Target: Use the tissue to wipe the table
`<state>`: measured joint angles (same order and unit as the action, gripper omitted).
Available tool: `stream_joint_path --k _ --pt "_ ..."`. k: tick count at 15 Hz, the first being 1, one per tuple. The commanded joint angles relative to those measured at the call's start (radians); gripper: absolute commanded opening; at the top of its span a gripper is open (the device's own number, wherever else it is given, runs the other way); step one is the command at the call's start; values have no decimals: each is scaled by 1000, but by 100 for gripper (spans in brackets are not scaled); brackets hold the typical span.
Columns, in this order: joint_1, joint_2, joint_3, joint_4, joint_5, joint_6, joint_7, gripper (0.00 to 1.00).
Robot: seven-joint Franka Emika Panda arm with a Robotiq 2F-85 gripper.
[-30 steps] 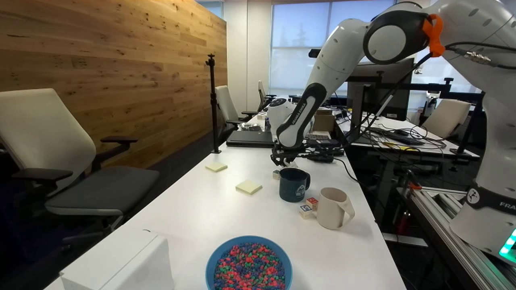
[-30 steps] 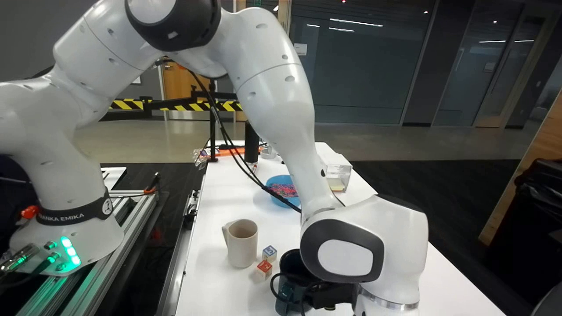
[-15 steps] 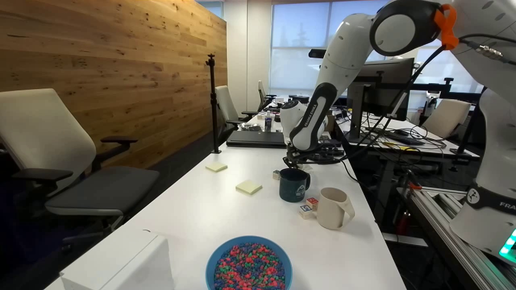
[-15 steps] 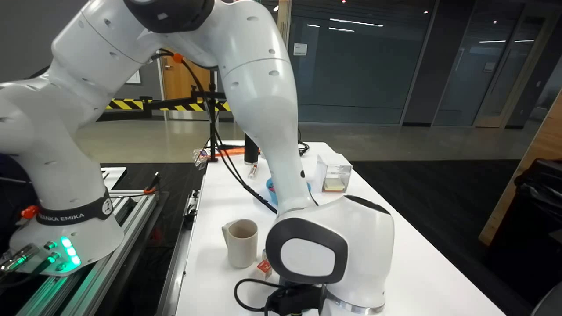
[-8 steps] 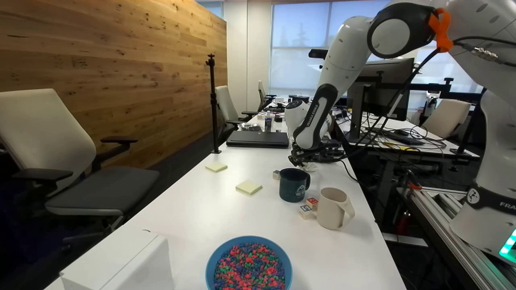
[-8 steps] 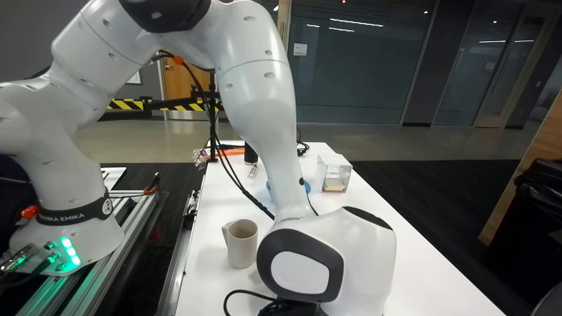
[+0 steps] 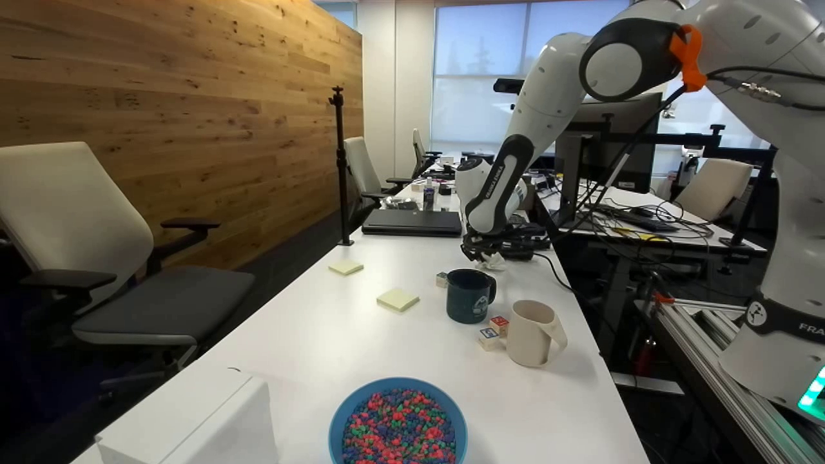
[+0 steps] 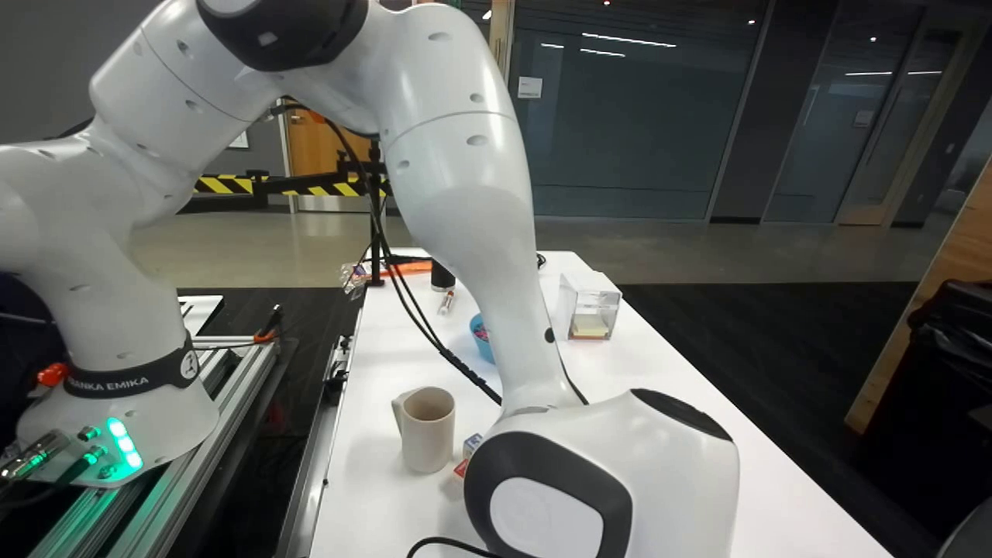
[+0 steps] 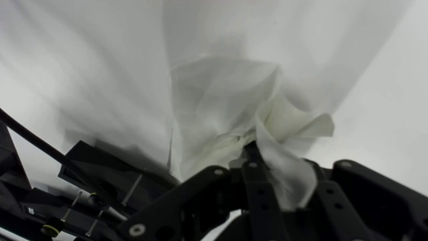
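In the last two seconds my end effector (image 9: 281,159) has carried the tissue (image 9: 227,107), pinched in its grip, rightward over the worktop (image 7: 309,361), as an exterior view shows it, to just beyond the dark green mug (image 7: 465,304), toward the right edge. I take this for a wiping stroke under way, so the task looks begun but not finished. White on white, I can't be sure how much of the tissue actually touches down.

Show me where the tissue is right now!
In an exterior view, the tissue is right of the picture's middle, just beyond the dark mug. The wrist view shows it bunched in the gripper.
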<state>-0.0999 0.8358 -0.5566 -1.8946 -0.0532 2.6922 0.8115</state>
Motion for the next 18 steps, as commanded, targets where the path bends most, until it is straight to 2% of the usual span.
stream_joint_path --k 1,11,18 --pt "-30 22 32 52 36 -25 -6 2" --pt "-4 32 62 96 24 -17 3 2" --pt "53 14 63 56 1 -4 -7 2"
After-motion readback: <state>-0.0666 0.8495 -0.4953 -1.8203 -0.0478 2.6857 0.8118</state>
